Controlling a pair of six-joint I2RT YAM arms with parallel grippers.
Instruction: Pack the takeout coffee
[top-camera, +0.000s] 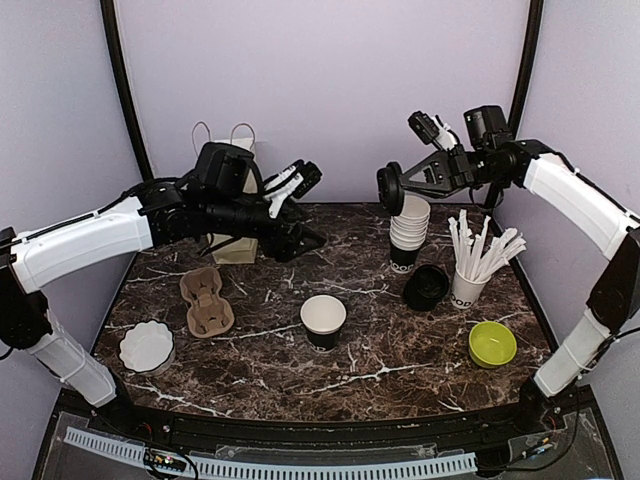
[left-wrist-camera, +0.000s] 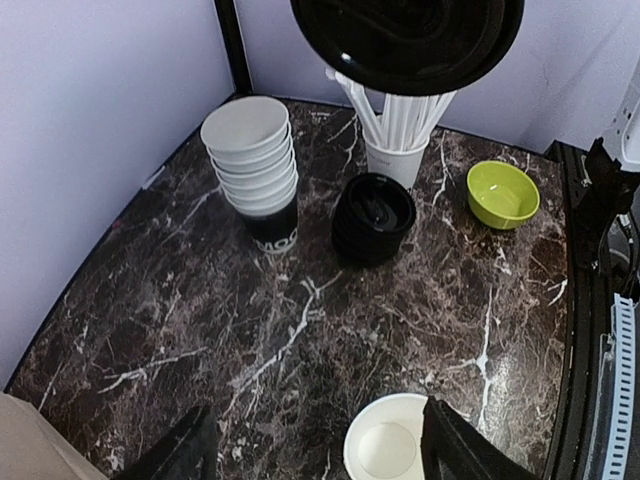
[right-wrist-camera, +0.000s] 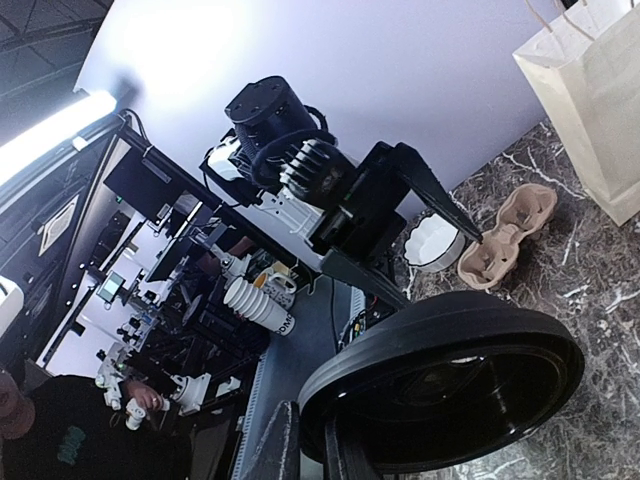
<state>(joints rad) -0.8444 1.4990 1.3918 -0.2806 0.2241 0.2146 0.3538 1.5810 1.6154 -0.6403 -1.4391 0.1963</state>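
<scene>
— How are the arms finished?
— White shells are seen on left arm (top-camera: 85, 240) and right arm (top-camera: 575, 200), joints black.
— Grippers?
— Dark fingers (left-wrist-camera: 455, 452) are fitted to left gripper (left-wrist-camera: 320, 455) and right gripper (right-wrist-camera: 315, 450).

The dark marble-look tabletop (top-camera: 420, 350) is smooth with a soft sheen, while the single round black plastic lid (right-wrist-camera: 440, 390) is glossy enough to catch highlights, as is the stack of black plastic lids (left-wrist-camera: 372, 215). The stacked white paper cups with black lower bands (left-wrist-camera: 255, 165) and the single open paper cup (top-camera: 323, 320) look matt, the cream paper bag (right-wrist-camera: 590, 110) is dull, and the brown moulded-pulp cup carrier (top-camera: 207, 300) is rough and fibrous. The lime-green bowl (left-wrist-camera: 503, 193) looks like smooth, slightly shiny plastic, and the white arm shells (top-camera: 85, 240) are smooth plastic.
</scene>
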